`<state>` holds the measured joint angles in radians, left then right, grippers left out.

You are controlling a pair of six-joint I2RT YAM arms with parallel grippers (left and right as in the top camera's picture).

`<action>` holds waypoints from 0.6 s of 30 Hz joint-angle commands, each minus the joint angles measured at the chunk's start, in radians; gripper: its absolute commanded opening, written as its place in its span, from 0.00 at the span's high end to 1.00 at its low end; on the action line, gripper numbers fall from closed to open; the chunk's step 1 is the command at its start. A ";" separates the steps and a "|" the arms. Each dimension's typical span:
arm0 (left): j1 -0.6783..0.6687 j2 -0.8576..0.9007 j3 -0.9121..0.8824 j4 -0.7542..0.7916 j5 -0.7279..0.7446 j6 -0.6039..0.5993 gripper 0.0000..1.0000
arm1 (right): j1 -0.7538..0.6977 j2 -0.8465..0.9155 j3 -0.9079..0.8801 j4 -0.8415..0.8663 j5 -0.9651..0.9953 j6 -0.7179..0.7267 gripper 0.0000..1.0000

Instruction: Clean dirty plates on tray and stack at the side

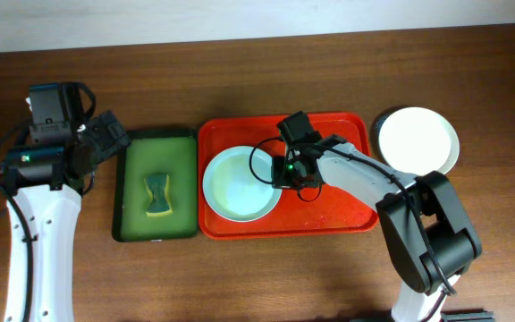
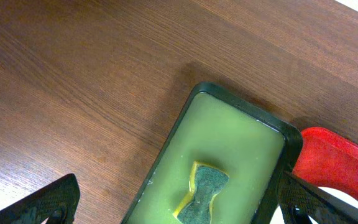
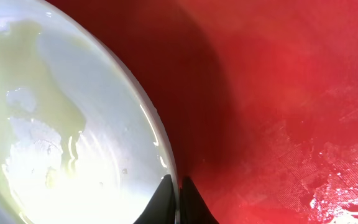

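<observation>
One pale plate [image 1: 235, 183] is left on the red tray [image 1: 329, 210], lying flat in the tray's left half. A white plate [image 1: 414, 139] sits off to the right on the tabletop [image 1: 240, 80], right beside the tray.

The plate on the tray looks stiff and light, prob. plastic or melamine, so weight shouldn't be an issue. Close up its face shines w/ a wet, faintly yellow film, so I'd judge it slippery, esp. at the rim. It's shallow and sits flush on the tray, so the edge is the only place to take hold: one finger over the lip, one under, then tip it up before lifting. Held by one edge it could swing or slide out if the grip is light.

The right hand [image 1: 284, 170] is at the plate's right rim. In its own camera the fingertips sit all but together w/ the rim running straight into the slit between them, so it looks clamped on the plate's edge, right at the tips rather than deep.

The left hand [image 1: 110, 139] hangs over bare tabletop just left of the green tray [image 1: 132, 161], fingers wide apart, holding nothing. The sponge [image 1: 157, 195] lies in that tray, near the hand but not touching it.
</observation>
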<state>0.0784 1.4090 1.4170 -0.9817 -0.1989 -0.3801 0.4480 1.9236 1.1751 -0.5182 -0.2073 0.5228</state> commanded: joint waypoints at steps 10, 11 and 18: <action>0.004 -0.014 0.007 -0.001 -0.004 -0.013 0.01 | -0.003 0.014 -0.008 0.039 0.047 0.006 0.96; 0.004 -0.014 0.007 -0.001 -0.004 -0.013 0.01 | -0.003 0.014 -0.008 0.045 0.047 0.006 0.96; 0.004 -0.014 0.007 -0.001 -0.004 -0.013 0.01 | -0.004 0.013 -0.003 0.017 0.036 0.006 0.60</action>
<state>0.0784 1.4090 1.4170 -0.9833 -0.1989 -0.3836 0.4469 1.9236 1.1744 -0.4965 -0.1986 0.5259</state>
